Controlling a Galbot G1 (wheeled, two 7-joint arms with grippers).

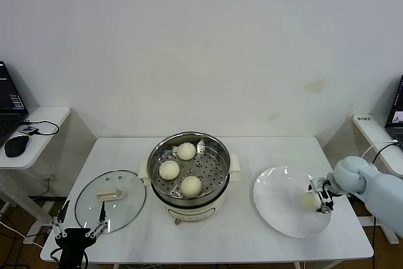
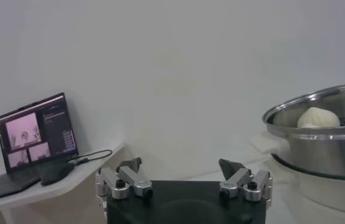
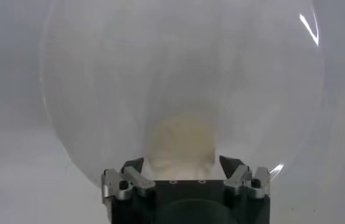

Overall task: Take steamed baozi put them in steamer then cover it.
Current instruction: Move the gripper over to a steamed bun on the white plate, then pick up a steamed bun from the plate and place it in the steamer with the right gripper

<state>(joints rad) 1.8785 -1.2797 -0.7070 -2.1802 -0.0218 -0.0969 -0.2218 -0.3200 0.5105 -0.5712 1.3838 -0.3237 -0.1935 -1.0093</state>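
Closing around the last steamed baozi [image 1: 310, 200] on the white plate [image 1: 277, 203] near the desk's right edge, the right gripper [image 3: 183, 167] brackets it, grip unconfirmed. Soft dough likely dents; hold its sides lightly. Left gripper [image 1: 80, 226] waits open at the front-left corner.

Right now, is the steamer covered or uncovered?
Uncovered. The steamer stands open with three baozi showing on its tray; the cover lies flat on the table beside it.

no legible text; laptop screen [image 2: 35, 137] perhaps shows writing, too small to read.
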